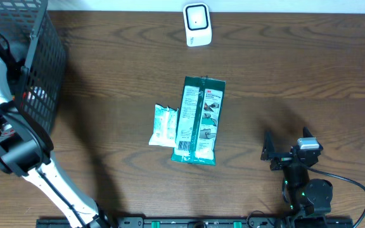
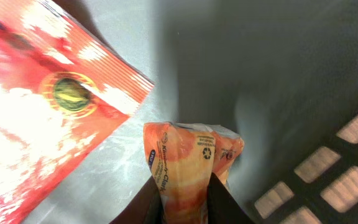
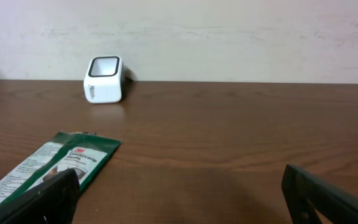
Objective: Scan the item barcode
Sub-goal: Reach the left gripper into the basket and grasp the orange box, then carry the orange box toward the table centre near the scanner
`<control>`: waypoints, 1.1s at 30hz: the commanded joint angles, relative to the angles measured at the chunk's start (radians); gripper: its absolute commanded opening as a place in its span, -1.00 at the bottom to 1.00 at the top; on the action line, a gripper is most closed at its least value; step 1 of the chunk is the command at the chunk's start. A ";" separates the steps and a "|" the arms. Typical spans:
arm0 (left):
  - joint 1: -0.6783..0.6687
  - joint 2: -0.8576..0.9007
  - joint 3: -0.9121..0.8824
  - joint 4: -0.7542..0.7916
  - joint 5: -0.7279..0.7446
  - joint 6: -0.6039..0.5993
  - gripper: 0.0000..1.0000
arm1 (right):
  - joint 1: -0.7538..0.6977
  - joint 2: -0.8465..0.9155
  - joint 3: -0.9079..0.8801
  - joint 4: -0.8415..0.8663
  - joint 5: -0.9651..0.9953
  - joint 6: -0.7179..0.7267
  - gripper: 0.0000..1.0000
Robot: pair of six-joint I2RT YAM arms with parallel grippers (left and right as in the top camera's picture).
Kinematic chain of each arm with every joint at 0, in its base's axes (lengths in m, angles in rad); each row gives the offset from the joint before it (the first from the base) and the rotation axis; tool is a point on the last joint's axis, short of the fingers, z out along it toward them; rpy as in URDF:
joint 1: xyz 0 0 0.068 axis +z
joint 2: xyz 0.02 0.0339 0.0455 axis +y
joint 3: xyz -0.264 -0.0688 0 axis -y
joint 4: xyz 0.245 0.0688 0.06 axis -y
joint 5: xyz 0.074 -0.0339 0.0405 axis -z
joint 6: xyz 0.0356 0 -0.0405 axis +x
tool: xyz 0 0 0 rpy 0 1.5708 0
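Item: orange packet [image 2: 191, 155], held in the basket [image 2: 334, 180] beside a red pouch [image 2: 36, 106]. The left gripper [image 2: 188, 194] pinches its end, jaws narrow, apparently to carry it to the white scanner [image 1: 197, 24]. Right gripper [image 3: 182, 186]: wide, empty, parked above the table near the green packet [image 1: 198, 120], likely to stay clear.

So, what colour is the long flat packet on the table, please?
Long flat packet: green and white; overhead view.

A dark wood-grain table [image 1: 296, 63] runs the full width. Behind its far edge stands a plain, pale, evenly lit wall [image 3: 229, 37].
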 commanded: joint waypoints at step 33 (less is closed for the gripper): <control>-0.548 -0.692 -0.060 -0.270 -0.076 -0.135 -0.79 | -0.009 -0.005 -0.001 0.030 0.025 -0.023 0.98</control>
